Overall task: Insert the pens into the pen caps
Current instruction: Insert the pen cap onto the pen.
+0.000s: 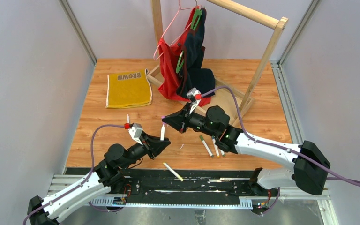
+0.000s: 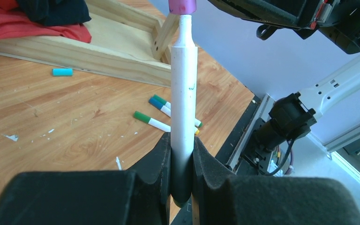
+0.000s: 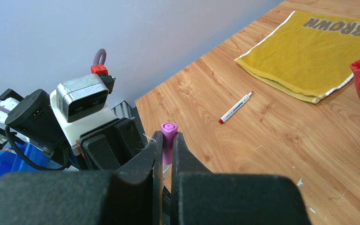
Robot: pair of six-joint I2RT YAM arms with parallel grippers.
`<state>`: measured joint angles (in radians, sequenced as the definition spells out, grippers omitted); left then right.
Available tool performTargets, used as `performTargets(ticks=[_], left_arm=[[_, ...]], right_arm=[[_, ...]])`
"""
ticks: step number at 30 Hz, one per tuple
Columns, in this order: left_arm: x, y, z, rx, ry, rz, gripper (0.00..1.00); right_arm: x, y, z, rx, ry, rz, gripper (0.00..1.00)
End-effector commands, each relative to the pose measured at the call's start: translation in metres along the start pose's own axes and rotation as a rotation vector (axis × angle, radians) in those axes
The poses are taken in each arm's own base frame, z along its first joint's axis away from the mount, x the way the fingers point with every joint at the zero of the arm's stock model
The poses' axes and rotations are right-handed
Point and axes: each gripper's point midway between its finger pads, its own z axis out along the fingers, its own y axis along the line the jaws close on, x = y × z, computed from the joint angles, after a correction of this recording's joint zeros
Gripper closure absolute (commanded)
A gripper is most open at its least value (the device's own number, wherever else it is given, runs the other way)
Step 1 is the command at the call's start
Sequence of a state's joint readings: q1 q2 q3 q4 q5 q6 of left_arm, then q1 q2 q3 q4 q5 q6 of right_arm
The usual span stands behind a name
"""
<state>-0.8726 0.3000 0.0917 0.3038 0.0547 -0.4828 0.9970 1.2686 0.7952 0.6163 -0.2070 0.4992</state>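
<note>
Currently, left gripper [image 2: 183,146] clamped on a white pen [image 2: 183,89], right gripper [image 3: 168,140] pinched around a purple cap [image 3: 168,128], cap touching pen's narrow tip

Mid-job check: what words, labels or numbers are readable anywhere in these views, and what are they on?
"BROWN": dark letters along one edge of the yellow towel, upside down in the right wrist view.
Printing on the barrel of the red-tipped pen: too small to read.
Small dark mark on the held white pen: not legible as text.
Nothing else readable.
</note>
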Motion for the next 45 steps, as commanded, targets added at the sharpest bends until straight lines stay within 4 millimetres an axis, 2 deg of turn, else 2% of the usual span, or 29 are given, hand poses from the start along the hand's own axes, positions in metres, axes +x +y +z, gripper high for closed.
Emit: performTargets(ticks=[1,10,18,26,35,41,45], left_arm=[[-0.033,-0.010,0.002,0.022,-0.115,0.008,1.00],[-0.041,-0.009,0.002,0.005,-0.143,0.002,1.00],[-0.038,-0.008,0.005,-0.003,-0.127,-0.004,1.00],[-0.046,-0.008,0.004,-0.008,-0.167,-0.029,1.00],[-0.070,-0.016,0.006,0.006,-0.247,-0.049,1.00],[-0.078,-0.023,0.008,0.025,-0.246,-0.015,1.00],[-0.078,-0.022,0.007,0.015,-0.244,-0.003,1.00]], right_arm=[[0.018,0.003,-0.001,-0.019,0.022,0.047,0.99],[0.034,0.012,-0.002,-0.043,0.028,0.085,0.99],[0.034,0.023,0.002,-0.074,0.023,0.081,1.00],[0.037,0.024,0.000,-0.075,0.024,0.075,1.00],[0.055,0.022,-0.004,-0.055,0.044,0.092,0.99],[0.072,0.025,-0.004,-0.060,0.081,0.106,0.99],[0.082,0.021,-0.011,-0.049,0.104,0.111,1.00]])
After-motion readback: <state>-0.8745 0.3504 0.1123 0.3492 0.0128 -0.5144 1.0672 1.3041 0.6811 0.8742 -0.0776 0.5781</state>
